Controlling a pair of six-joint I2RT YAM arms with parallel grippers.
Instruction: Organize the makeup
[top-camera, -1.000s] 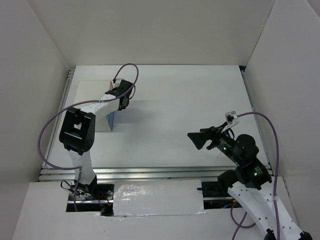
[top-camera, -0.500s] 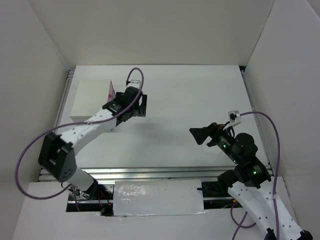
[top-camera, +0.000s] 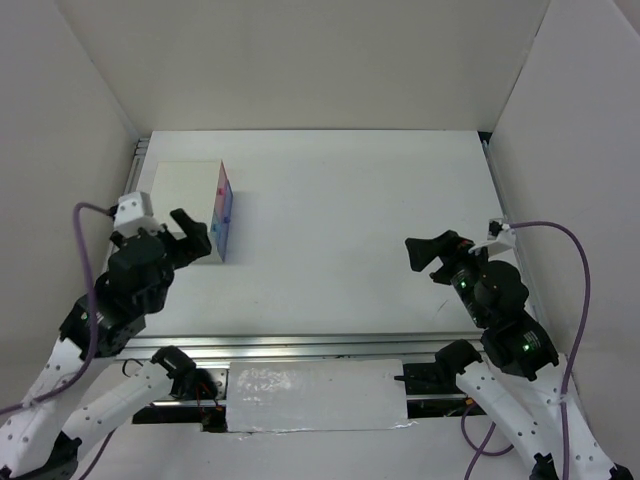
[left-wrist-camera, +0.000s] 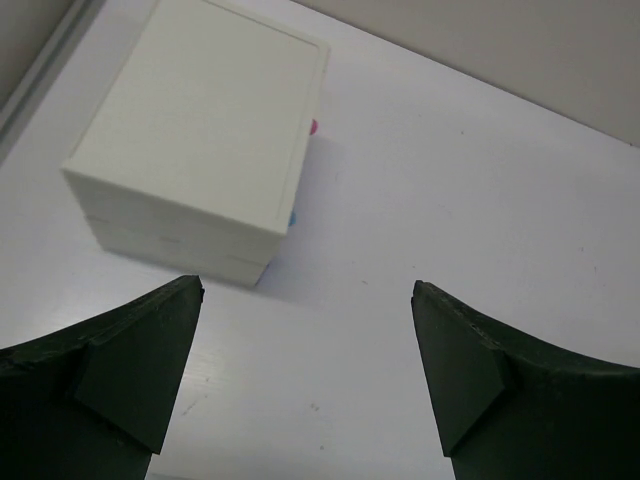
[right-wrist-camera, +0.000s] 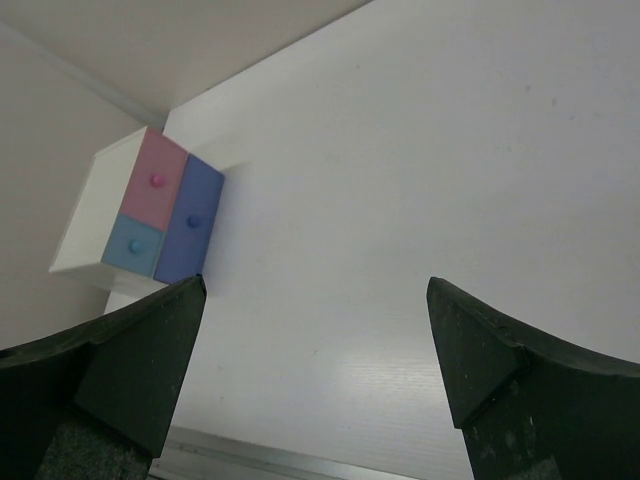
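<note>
No makeup shows in any view. The white box (top-camera: 183, 196) with pink and blue drawers stands at the table's left, and its drawer fronts (right-wrist-camera: 165, 217) all look pushed in. My left gripper (top-camera: 160, 236) hovers just near-left of the box, open and empty; in the left wrist view the box (left-wrist-camera: 205, 140) lies ahead of the left gripper (left-wrist-camera: 307, 288), off to the left. My right gripper (top-camera: 428, 256) hangs open and empty over the table's right side, well apart from the box, and in its own view the right gripper (right-wrist-camera: 315, 284) has only bare table between its fingers.
White walls enclose the white table (top-camera: 360, 210) on three sides. A metal rail (top-camera: 300, 345) runs along the near edge, by the arm bases. The box (right-wrist-camera: 95, 215) sits close to the left wall.
My left arm has swung back from the box's drawer front to the near left, and its gripper has gone from nearly shut to open. The right gripper drifted slightly right.
</note>
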